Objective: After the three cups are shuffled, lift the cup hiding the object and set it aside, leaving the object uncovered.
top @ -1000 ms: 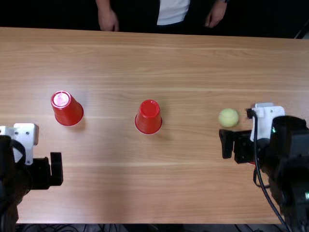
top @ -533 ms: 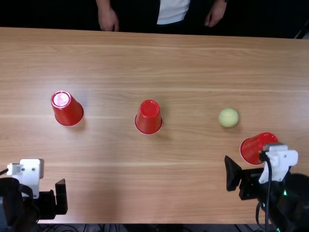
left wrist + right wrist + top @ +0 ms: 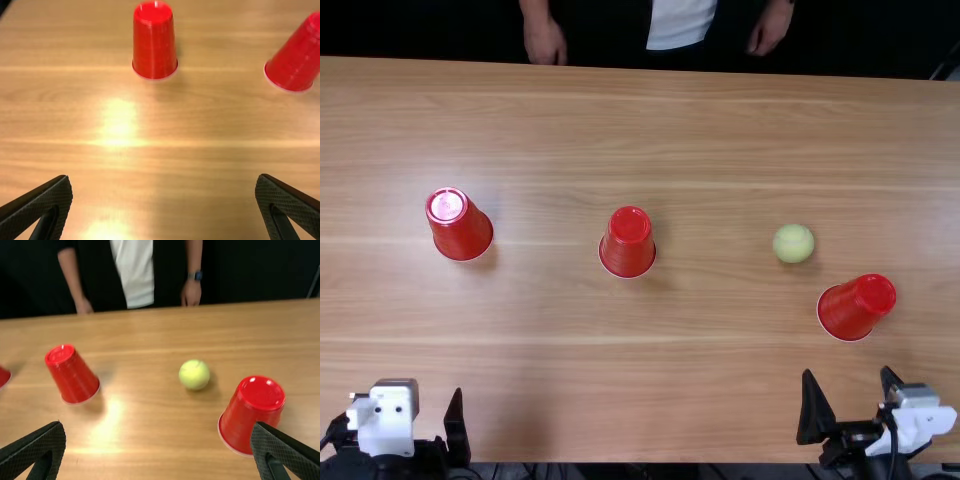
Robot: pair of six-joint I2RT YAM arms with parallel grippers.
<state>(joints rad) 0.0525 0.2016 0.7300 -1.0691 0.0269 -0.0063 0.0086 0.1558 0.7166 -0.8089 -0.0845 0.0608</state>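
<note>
Three red cups stand upside down on the wooden table: the left cup [image 3: 458, 226] [image 3: 154, 42], the middle cup [image 3: 627, 242] [image 3: 297, 52] [image 3: 72, 374] and the right cup [image 3: 856, 306] [image 3: 251, 414]. A yellow-green ball [image 3: 793, 243] [image 3: 194, 374] lies uncovered, just beyond and to the left of the right cup. My right gripper [image 3: 848, 408] [image 3: 160, 455] is open at the near edge, well short of the right cup, with nothing in it. My left gripper [image 3: 160, 215] is open and empty near the table's near-left edge, far from the left cup.
A person stands behind the far edge [image 3: 132, 270], hands [image 3: 545, 45] off the table. Bare wood [image 3: 640, 370] stretches between the cups and the near edge.
Both arms have drawn back toward the near edge. The right cup, earlier mostly hidden under the right arm, now stands in full view beside the ball.
</note>
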